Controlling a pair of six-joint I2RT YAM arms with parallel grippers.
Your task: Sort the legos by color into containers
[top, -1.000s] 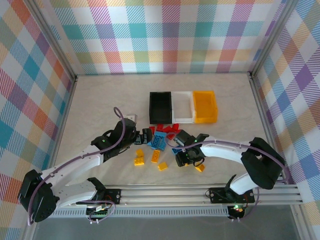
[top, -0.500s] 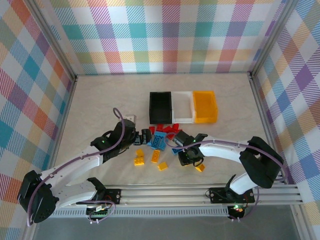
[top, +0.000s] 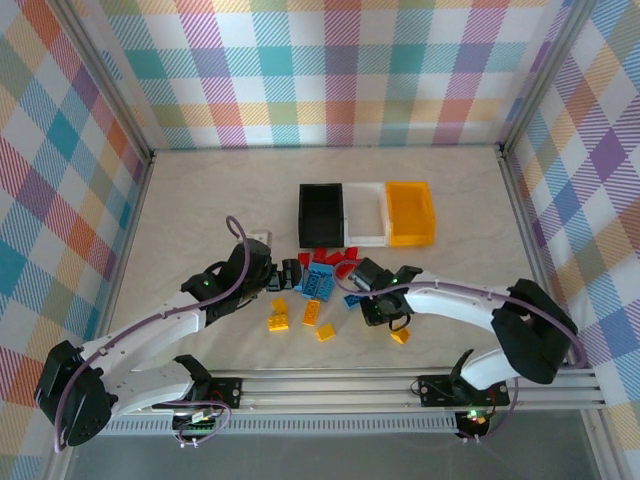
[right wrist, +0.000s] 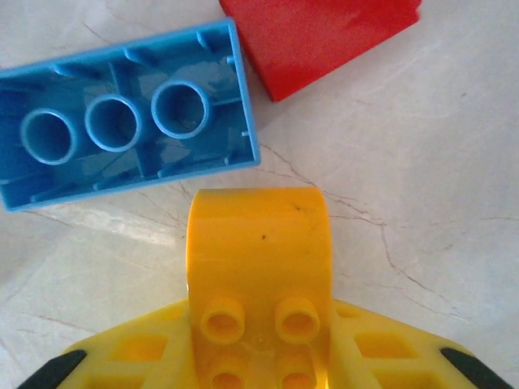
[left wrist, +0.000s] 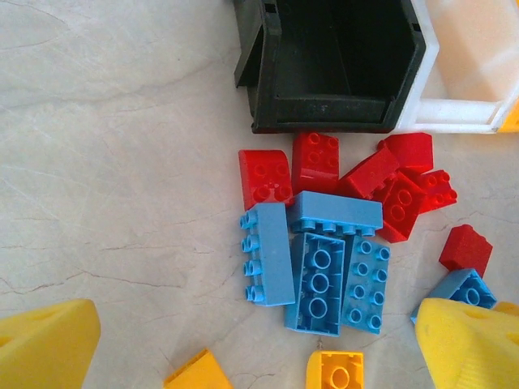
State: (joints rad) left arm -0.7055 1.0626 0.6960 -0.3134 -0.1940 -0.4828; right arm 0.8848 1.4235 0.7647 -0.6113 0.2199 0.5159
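White arms [top: 140, 336], black joints [top: 528, 345], purple cables [top: 231, 221], yellow jaws.

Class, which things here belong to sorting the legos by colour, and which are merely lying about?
Job: red bricks, blue bricks, loose yellow bricks, gripped yellow brick, black bin, white bin, yellow-orange bin.
Lying about: small white item left of black bin.

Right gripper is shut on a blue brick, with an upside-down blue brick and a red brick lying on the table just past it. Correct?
Not quite: the right gripper is shut on a yellow-orange brick, not a blue one, as the right wrist view shows. The upside-down blue brick and the red brick do lie on the table just past it.
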